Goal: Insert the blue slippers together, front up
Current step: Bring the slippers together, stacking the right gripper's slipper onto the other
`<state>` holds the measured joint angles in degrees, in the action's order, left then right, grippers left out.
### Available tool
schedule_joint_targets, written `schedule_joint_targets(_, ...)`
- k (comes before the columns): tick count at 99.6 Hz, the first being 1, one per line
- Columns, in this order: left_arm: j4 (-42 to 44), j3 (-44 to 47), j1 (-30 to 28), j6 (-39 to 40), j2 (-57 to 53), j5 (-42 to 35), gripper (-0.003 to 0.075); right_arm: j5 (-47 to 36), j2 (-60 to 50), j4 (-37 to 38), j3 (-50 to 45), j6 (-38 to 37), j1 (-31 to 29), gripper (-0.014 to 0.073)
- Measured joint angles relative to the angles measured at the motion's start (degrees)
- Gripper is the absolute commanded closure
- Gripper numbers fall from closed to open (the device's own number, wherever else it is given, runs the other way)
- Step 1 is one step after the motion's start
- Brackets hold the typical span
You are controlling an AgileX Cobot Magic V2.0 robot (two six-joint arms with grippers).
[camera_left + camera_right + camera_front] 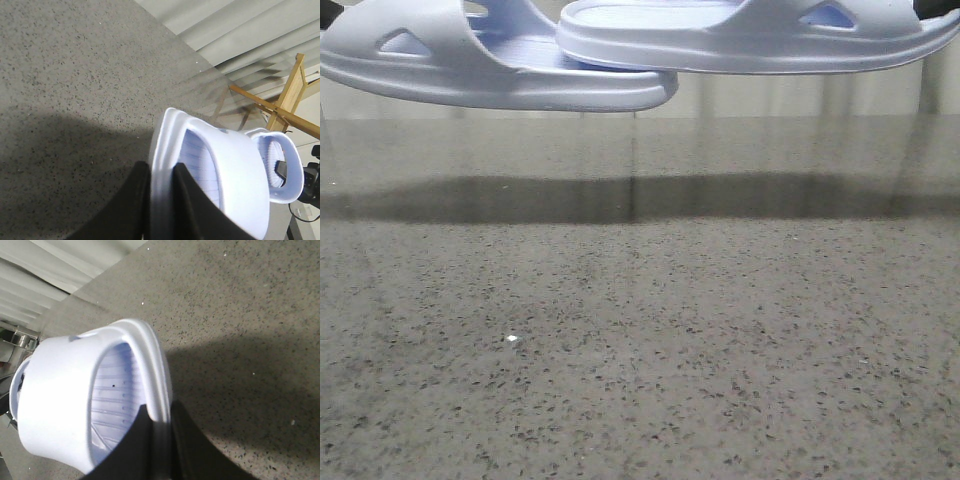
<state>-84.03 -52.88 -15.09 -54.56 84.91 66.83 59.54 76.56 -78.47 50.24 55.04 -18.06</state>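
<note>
Both blue slippers hang in the air above the table, soles down. The left slipper [470, 70] is at the upper left of the front view. The right slipper [750, 45] is at the upper right, and its end overlaps in front of the left slipper's end. My left gripper [162, 175] is shut on the sole edge of the left slipper [235, 170]; the other slipper [282, 167] shows beyond its strap. My right gripper [159, 412] is shut on the sole edge of the right slipper [65, 405]. In the front view both grippers are almost wholly out of frame.
The speckled grey tabletop [640, 340] lies below, with the slippers' dark shadow [620, 198] across it. Pale curtains hang behind the far edge. A wooden frame [285, 100] stands beyond the table in the left wrist view.
</note>
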Motion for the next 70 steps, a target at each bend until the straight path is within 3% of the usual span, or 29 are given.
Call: schedule_joint_targets(70,-1.22,0.0,0.11,-0.1,0.0,0.0,0.0705,-2.53,11.2,-7.5,3.36,6.15,10.65,0.07)
